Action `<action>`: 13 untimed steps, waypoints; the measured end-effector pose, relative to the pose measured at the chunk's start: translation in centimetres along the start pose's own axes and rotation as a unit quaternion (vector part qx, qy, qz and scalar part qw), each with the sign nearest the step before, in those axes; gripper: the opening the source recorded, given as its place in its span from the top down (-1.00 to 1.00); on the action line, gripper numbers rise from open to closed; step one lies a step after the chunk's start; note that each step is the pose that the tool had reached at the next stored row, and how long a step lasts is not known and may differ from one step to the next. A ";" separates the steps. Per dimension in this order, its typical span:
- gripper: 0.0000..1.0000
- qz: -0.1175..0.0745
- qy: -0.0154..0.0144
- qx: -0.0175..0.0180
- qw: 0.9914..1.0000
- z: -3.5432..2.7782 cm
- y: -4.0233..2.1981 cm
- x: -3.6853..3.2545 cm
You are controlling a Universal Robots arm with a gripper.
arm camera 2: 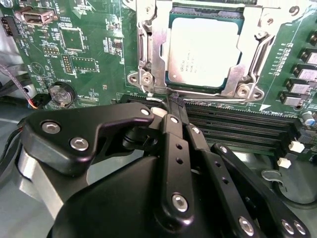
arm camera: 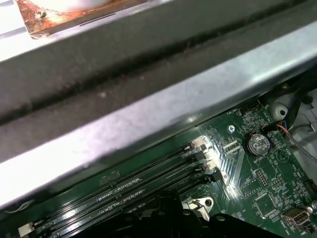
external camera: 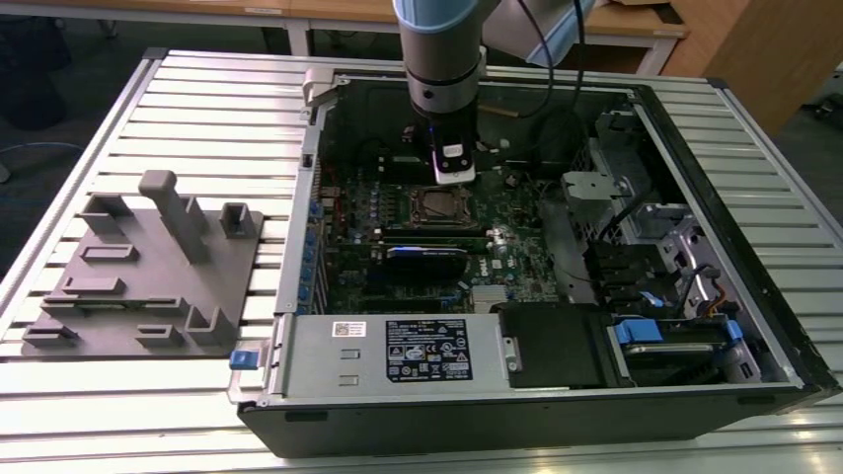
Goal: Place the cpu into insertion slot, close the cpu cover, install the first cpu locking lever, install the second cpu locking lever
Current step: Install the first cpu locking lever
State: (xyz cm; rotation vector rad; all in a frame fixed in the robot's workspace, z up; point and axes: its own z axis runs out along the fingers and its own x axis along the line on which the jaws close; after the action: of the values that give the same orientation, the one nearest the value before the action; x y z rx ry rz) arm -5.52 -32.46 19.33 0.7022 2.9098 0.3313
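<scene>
The cpu (arm camera 2: 203,52) lies seated in the insertion slot (arm camera 2: 205,6), the cpu cover (arm camera 2: 157,47) down around it. The gripper (arm camera 2: 173,105), fingers clenched together, rests by the cover's edge. The thin locking lever (arm camera 2: 261,52) looks stiff and springy, best pushed near its end

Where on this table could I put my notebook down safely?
Bare slatted table lies past the grey fixture tray, toward the exterior view's top left, and in a strip along the bottom edge before the computer case. Inside the case it is crowded: the arm stands by the cpu among cables.
</scene>
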 end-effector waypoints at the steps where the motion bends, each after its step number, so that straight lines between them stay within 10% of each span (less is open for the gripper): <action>1: 0.79 0.000 0.000 0.001 1.000 0.00 0.00 0.00; 13: 0.79 0.000 0.000 0.001 1.000 0.02 0.51 0.25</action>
State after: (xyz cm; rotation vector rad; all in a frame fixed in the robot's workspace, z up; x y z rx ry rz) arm -5.52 -31.90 19.42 0.7019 2.9098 0.3284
